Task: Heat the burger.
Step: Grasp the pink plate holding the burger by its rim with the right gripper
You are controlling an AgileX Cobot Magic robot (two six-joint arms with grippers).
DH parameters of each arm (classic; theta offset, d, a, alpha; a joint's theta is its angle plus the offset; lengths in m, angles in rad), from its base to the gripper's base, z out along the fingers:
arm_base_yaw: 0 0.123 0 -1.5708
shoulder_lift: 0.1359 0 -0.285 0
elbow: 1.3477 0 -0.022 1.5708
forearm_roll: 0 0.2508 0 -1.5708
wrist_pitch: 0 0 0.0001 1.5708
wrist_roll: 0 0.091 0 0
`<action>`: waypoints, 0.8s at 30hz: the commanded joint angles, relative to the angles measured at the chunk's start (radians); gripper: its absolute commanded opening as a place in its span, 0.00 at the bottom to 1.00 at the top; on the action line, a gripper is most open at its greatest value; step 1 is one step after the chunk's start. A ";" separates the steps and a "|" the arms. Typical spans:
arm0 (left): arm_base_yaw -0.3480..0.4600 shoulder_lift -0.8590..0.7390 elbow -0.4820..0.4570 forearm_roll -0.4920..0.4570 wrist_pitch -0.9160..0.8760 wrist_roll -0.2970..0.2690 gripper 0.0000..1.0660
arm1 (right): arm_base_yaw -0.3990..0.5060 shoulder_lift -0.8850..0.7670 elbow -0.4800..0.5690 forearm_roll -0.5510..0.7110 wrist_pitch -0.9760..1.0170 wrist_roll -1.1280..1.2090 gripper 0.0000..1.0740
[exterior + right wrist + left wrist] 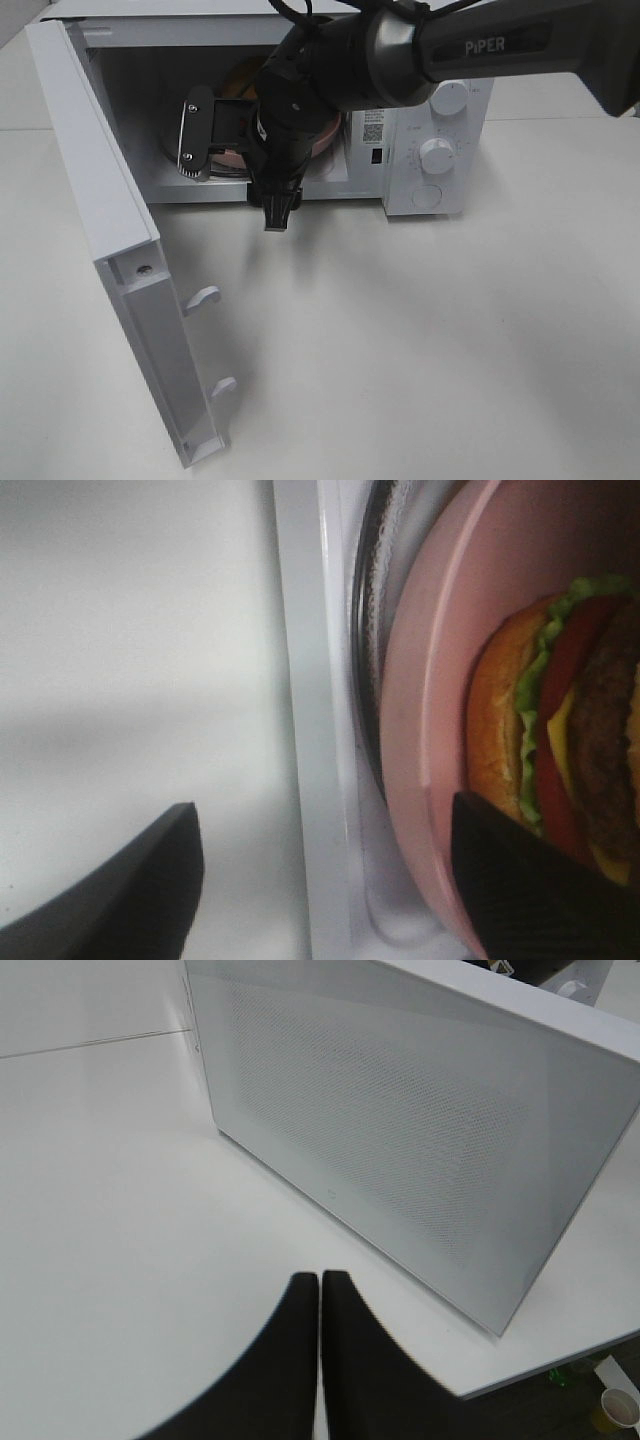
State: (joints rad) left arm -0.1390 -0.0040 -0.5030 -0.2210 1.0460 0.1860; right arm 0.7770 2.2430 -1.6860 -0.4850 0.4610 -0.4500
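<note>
The burger (560, 750), with bun, lettuce, tomato, cheese and patty, rests on a pink plate (420, 680) on the glass turntable (368, 630) inside the white microwave (440, 110). From above, only a bit of bun (245, 78) and plate rim (325, 140) shows past the arm. My right gripper (280, 180) (330, 880) is open at the oven's mouth. One finger (540, 890) is over the plate and the other (120, 890) is outside over the table, neither touching the plate. My left gripper (320, 1360) is shut and empty, low over the table beside the door's outer face (400, 1130).
The microwave door (100, 200) stands swung wide open to the left, with its latch hooks (205, 297) sticking out. Control knobs (437, 153) are on the oven's right panel. White table surrounds the oven. A paper cup (620, 1407) sits on the floor beyond the table edge.
</note>
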 commanded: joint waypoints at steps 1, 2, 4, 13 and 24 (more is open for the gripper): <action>0.000 -0.019 0.003 -0.006 -0.008 0.002 0.00 | -0.002 0.002 -0.005 -0.017 -0.024 0.012 0.61; 0.000 -0.019 0.003 -0.006 -0.008 0.002 0.00 | -0.002 0.002 -0.005 -0.017 -0.024 0.012 0.61; 0.000 -0.019 0.003 -0.006 -0.008 0.002 0.00 | -0.002 0.002 -0.005 -0.018 -0.023 0.012 0.61; 0.000 -0.019 0.003 -0.006 -0.008 0.002 0.00 | -0.002 0.002 -0.005 -0.018 -0.030 0.012 0.61; 0.000 -0.019 0.003 -0.006 -0.008 0.002 0.00 | -0.013 0.030 -0.005 -0.040 -0.043 0.009 0.61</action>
State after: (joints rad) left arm -0.1390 -0.0040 -0.5030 -0.2220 1.0460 0.1860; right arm 0.7690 2.2660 -1.6880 -0.5120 0.4280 -0.4500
